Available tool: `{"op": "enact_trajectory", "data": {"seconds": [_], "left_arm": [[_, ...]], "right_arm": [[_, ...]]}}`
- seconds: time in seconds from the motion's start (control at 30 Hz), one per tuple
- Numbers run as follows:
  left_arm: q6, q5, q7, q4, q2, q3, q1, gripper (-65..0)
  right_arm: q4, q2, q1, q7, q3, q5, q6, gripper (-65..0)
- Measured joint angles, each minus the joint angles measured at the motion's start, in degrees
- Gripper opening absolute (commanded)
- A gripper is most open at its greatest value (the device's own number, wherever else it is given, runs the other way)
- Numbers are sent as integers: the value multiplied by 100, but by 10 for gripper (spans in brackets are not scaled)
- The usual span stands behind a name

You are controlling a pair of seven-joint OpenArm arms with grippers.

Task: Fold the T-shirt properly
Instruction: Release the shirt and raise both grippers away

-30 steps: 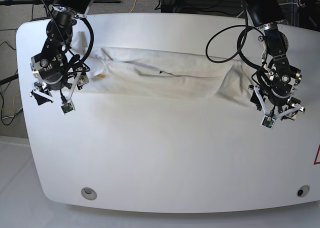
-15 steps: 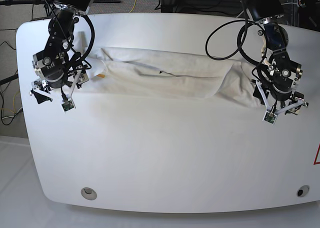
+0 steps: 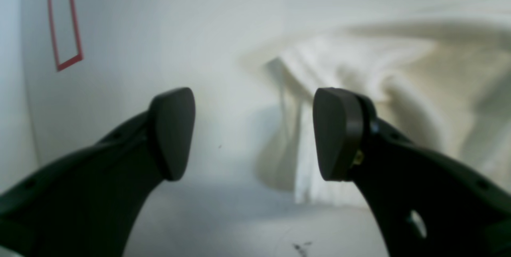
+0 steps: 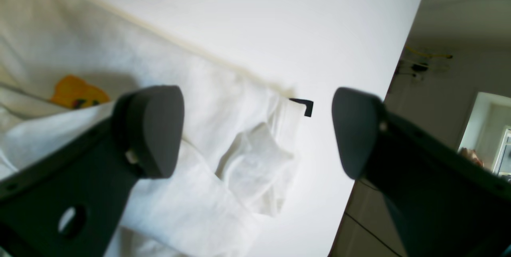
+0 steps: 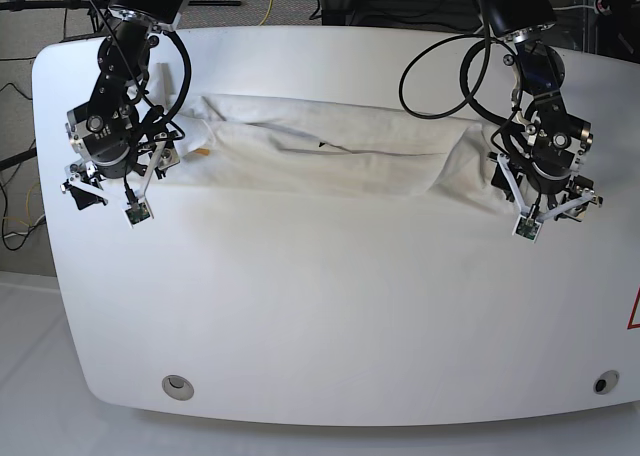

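Observation:
The white T-shirt (image 5: 330, 151) lies as a long rumpled band across the far half of the table, plain side up. A small orange patch of print (image 5: 203, 152) peeks out near its left end. My left gripper (image 5: 552, 216) is open and empty at the shirt's right end. In the left wrist view (image 3: 253, 133) the bunched end of the shirt (image 3: 359, 61) lies just ahead, towards the right finger. My right gripper (image 5: 105, 204) is open and empty at the shirt's left end. In the right wrist view (image 4: 257, 129) it hovers above a crumpled sleeve (image 4: 255, 173), with the orange patch (image 4: 78, 91) at left.
The white table (image 5: 320, 306) has two round holes near its front edge (image 5: 178, 384) (image 5: 600, 383). A red outline (image 5: 635, 311) marks its right edge and shows in the left wrist view (image 3: 64, 21). A black corner mark (image 4: 305, 107) sits by the sleeve. The table's edge (image 4: 383, 137) is close to the right gripper.
My left gripper has moved to the left, closer to the shirt's right end. My right gripper has stayed where it was. Both stayed open. The shirt has not moved.

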Motion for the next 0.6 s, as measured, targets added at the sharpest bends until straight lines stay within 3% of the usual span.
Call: {"op": "enact_trajectory", "data": {"seconds": [0.6], "left_arm": [[4, -11, 7, 7, -33, 0, -31, -217]], "right_arm": [[0, 17, 57, 37, -4, -24, 0, -107]]}}
